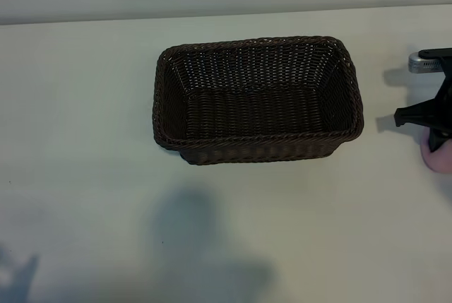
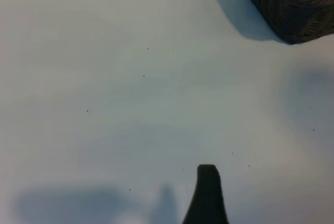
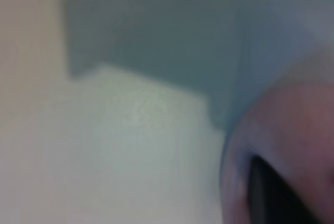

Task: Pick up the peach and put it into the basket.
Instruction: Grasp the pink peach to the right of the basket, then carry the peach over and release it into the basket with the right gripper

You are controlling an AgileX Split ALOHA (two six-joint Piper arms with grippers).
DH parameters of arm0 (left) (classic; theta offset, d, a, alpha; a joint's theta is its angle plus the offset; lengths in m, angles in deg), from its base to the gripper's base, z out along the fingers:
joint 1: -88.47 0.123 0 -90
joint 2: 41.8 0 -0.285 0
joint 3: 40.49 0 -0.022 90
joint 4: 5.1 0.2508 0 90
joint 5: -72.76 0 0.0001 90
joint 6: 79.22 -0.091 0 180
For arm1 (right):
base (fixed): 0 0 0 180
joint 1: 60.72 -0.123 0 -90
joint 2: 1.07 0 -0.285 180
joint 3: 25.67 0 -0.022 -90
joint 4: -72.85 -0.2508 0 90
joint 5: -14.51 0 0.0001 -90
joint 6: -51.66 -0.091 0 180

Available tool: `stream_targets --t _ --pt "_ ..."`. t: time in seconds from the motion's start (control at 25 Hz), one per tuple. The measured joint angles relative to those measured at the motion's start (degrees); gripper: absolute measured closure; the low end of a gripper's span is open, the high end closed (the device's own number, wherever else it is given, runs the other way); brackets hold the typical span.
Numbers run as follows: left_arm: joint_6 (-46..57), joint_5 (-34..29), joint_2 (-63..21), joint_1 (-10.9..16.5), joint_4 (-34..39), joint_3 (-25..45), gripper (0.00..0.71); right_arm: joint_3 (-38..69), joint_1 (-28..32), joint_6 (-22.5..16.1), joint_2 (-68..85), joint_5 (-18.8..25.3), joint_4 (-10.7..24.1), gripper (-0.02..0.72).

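Nearest the exterior camera lies bare tabletop (image 1: 85,176) crossed by soft shadows. The left end effector (image 2: 206,195) is not in the exterior view; its wrist view shows one dark fingertip over plain tabletop, with a corner of the basket (image 2: 292,4) well off. It seems parked, and its fingers stand spread wide apart with nothing between them.

Farther back, in the middle of the tabletop, sits the basket (image 1: 258,98), dark woven wicker, upright and with nothing inside it.

At the right edge of the exterior view, beside the basket but clear of it, the right end effector (image 1: 439,137) is down at the peach (image 1: 438,156), a pale-pink round shape partly cut off by the frame edge. The right wrist view is filled on one side by the pink peach (image 3: 292,145) with a dark finger (image 3: 271,192) pressed right against it (too close for much detail). Its fingers appear to be closing on the peach, though a firm pinch cannot be confirmed.

As for progress, the task looks to be at the grasp itself: the peach rests on the tabletop outside the basket. Lifting it, carrying it across to the basket and letting go inside all remain.
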Motion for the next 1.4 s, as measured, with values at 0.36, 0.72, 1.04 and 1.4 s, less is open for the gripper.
stream_targets --t 0.36,0.72,1.04,1.4 --pt "0.0 0.0 0.0 0.0 0.3 0.0 0.121 -0.1 0.0 -0.1 2.0 1.0 -0.1 0.657" --pt "0.0 0.0 0.0 0.0 0.3 0.0 0.121 -7.6 0.0 1.6 12.6 10.2 -1.7 0.658" --pt "0.0 0.0 0.0 0.0 0.3 0.0 0.122 -14.0 0.0 2.8 17.8 16.2 -4.4 0.658" --pt "0.0 0.0 0.0 0.0 0.5 0.0 0.122 -15.3 -5.3 5.6 17.8 17.2 -8.1 0.658"
